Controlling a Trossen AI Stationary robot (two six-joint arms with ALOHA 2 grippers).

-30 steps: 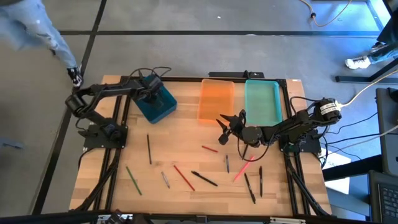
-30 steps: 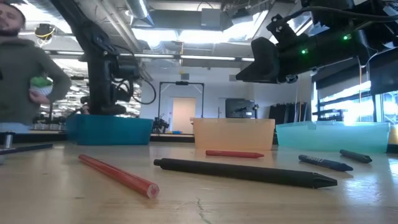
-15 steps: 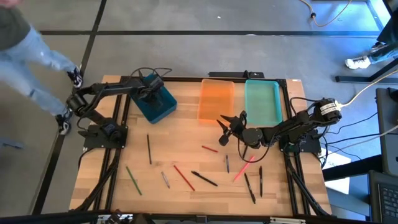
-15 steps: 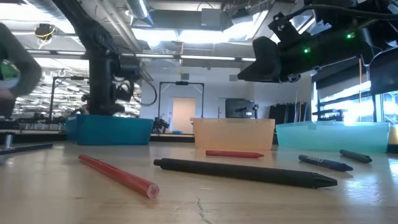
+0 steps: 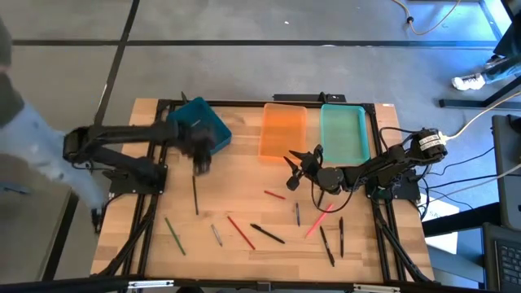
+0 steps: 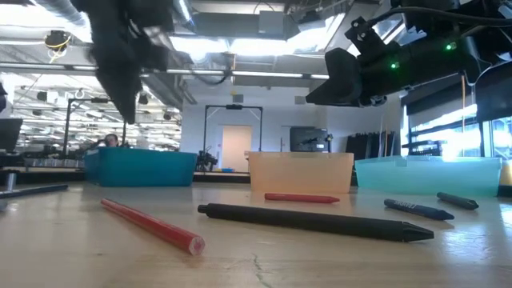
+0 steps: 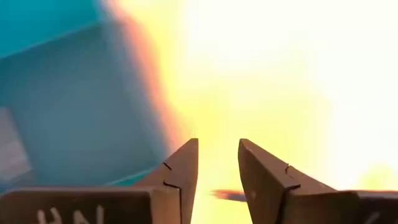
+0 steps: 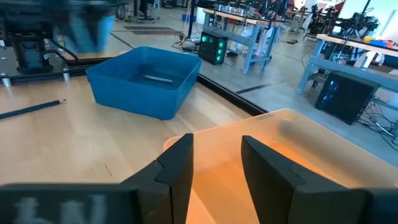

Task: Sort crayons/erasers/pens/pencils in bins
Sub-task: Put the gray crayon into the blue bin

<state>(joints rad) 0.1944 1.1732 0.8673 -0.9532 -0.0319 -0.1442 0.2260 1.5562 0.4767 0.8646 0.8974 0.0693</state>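
I count three bins along the far side of the counter (image 5: 244, 195): a dark blue bin (image 5: 203, 134) on the left, an orange bin (image 5: 282, 130) in the middle and a teal bin (image 5: 343, 134) on the right. One pencil-like item lies inside the blue bin, as my right wrist view shows.

Loose on the counter I count roughly eleven writing sticks: a dark pencil (image 5: 195, 195) near the left, a green one (image 5: 175, 235), a short grey one (image 5: 216, 235), a long red one (image 5: 240, 232), a short red crayon (image 5: 274, 194), a black pen (image 5: 267, 233), a pink one (image 5: 317, 220), and four dark ones at the right, near the right arm.

My left end effector (image 5: 200, 155) hangs just beside the blue bin, over bare wood; its fingers (image 7: 180, 171) are parted a little, with nothing between them.

My right end effector (image 5: 295, 167) hovers in front of the orange bin, fingers (image 8: 177, 165) slightly apart and empty.

I can read no complete lettering anywhere.
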